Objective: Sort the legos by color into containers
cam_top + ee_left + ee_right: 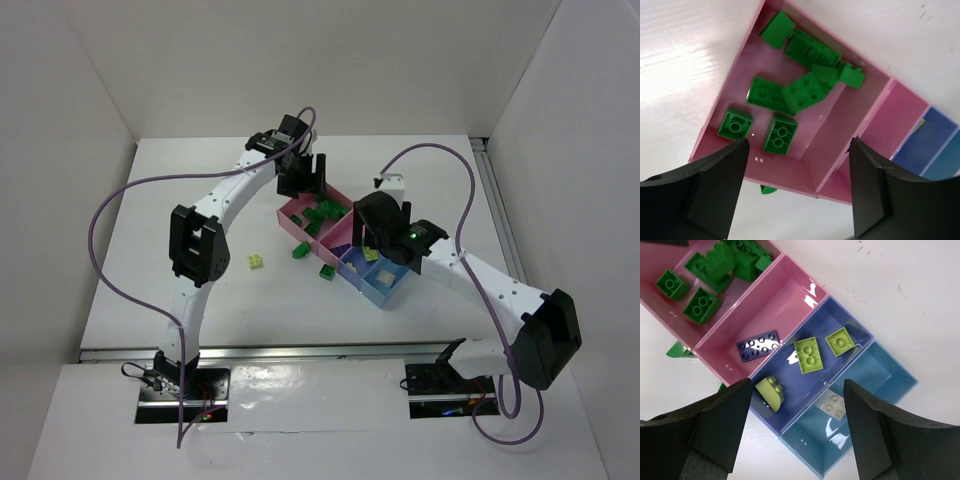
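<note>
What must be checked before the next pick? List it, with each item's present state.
1. Left gripper open and empty: ok.
2. Right gripper open and empty: ok.
3. End pink bin holds only green bricks: ok.
4. Periwinkle bin holds only yellow-green bricks, with floor space free: ok.
5. All bricks binned: not ok. A loose yellow-green brick and two loose green bricks lie on the table.
6. Further loose bricks hidden from the top view: cannot tell.
</note>
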Available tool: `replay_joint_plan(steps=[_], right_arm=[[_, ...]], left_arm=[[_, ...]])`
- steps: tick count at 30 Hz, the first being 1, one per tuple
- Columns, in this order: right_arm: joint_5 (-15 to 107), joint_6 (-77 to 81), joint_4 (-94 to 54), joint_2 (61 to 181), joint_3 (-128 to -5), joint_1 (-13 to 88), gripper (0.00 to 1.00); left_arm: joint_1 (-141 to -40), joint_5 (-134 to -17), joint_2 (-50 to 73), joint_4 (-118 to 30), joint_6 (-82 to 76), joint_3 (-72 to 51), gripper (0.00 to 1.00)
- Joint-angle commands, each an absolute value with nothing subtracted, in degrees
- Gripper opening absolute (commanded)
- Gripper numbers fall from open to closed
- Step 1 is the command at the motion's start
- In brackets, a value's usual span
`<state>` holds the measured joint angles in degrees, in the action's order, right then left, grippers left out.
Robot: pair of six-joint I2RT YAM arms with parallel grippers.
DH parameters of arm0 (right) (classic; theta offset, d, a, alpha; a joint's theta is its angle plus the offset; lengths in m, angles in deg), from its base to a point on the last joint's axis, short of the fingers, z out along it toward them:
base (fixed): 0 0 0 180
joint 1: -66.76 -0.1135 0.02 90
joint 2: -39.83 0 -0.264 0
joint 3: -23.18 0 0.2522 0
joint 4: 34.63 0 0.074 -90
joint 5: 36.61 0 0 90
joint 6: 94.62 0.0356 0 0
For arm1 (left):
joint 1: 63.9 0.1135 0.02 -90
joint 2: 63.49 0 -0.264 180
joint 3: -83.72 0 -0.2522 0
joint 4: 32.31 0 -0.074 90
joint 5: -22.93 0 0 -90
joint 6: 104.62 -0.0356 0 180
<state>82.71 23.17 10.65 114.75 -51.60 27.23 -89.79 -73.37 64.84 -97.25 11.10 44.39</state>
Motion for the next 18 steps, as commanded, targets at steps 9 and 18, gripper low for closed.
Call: replay_joint_plan(steps=[9, 18], right_arm=[[82.3, 24.2, 11.2, 112.2, -52.3, 28.0, 0.81], [81.7, 22.4, 11.2, 112.7, -51.1, 28.5, 0.81]], left_arm=[[-88.7, -57.1, 40.9, -100.2, 20.2, 12.2, 0.89], [-84.5, -59.9, 34.2, -89.1, 26.1, -11.7, 0.95]])
